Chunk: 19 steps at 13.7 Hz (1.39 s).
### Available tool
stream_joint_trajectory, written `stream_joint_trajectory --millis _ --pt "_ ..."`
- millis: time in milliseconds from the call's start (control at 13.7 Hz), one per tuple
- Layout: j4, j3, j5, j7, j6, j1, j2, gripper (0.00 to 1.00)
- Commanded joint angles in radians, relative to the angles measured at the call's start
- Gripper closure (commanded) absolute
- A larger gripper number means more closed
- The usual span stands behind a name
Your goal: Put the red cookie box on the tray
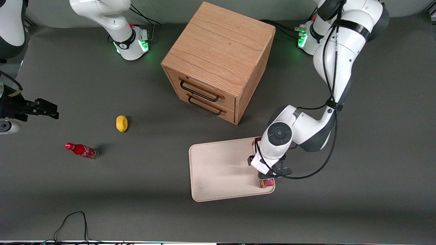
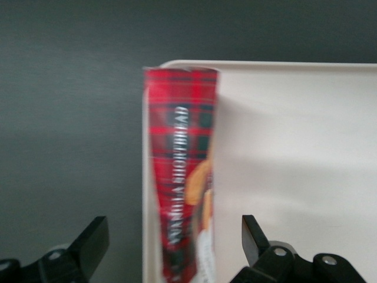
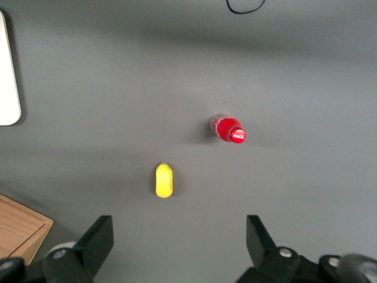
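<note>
The long slim cardboard cookie box (image 2: 179, 171) is red tartan crossed with dark green-black lines, white lettering and a brown cookie picture, lying on the cream-white, faintly speckled flat tray (image 1: 218, 170) beneath the black gripper (image 2: 171, 250). The bench (image 1: 102, 190) is dark grey. On it are a light oak-grained wooden drawer cabinet (image 1: 218, 51) with dark handles, a yellow oval object (image 1: 121, 123) and a glossy red soda bottle (image 1: 81, 150).

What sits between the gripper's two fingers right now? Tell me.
Nothing; the red cookie box lies below the open fingers of the gripper, which touch neither side. It rests on the tray along its rim. The left wrist view shows this.
</note>
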Motion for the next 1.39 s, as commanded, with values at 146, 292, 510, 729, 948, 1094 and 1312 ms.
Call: stream_joint_trajectory --millis 146,292,510,729,948,1094,1312 --pt "-0.02 -0.016 -0.139 0.244 -0.29 0.095 -0.22 0.0" --pt "-0.021 -0.016 -0.196 0.407 -0.411 0.154 -0.297 0.0" --pt "-0.017 -0.01 -0.19 0.454 -0.573 0.214 -0.406 0.0" --pt "-0.012 -0.007 -0.185 0.481 -0.699 0.298 -0.475 0.0" --pt "-0.011 -0.013 -0.227 0.578 -0.731 0.384 -0.519 0.0" --pt "0.0 0.044 -0.262 0.632 -0.745 0.372 -0.536 0.0" --pt "-0.004 0.313 -0.312 0.701 -0.75 0.19 -0.562 0.0"
